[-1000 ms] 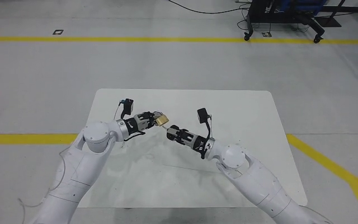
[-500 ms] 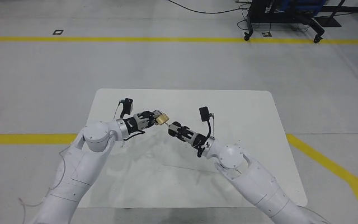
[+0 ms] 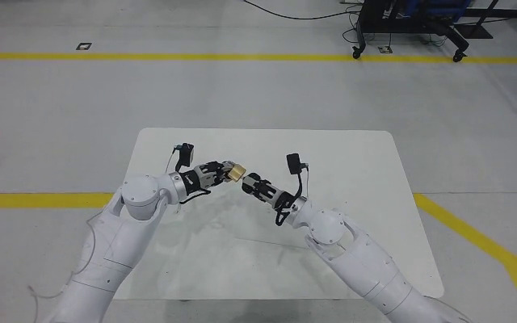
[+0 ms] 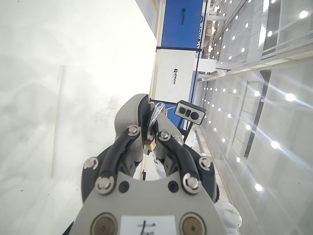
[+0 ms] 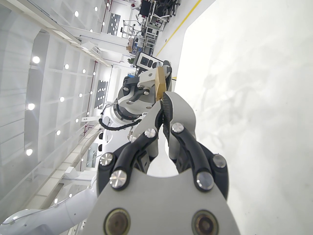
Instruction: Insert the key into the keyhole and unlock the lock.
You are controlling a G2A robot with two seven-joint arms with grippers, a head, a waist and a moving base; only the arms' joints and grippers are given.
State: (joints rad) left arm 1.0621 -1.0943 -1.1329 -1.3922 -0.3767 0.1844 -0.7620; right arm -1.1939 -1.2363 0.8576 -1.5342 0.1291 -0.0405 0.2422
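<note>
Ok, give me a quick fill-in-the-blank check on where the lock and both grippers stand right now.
1. The left gripper is shut on the brass padlock and holds it ___ the table, not resting on it.
2. The right gripper is ___, with its tips at the padlock's brass body.
3. The table under both arms is ___ in colour.

Missing words: above; shut; white.
</note>
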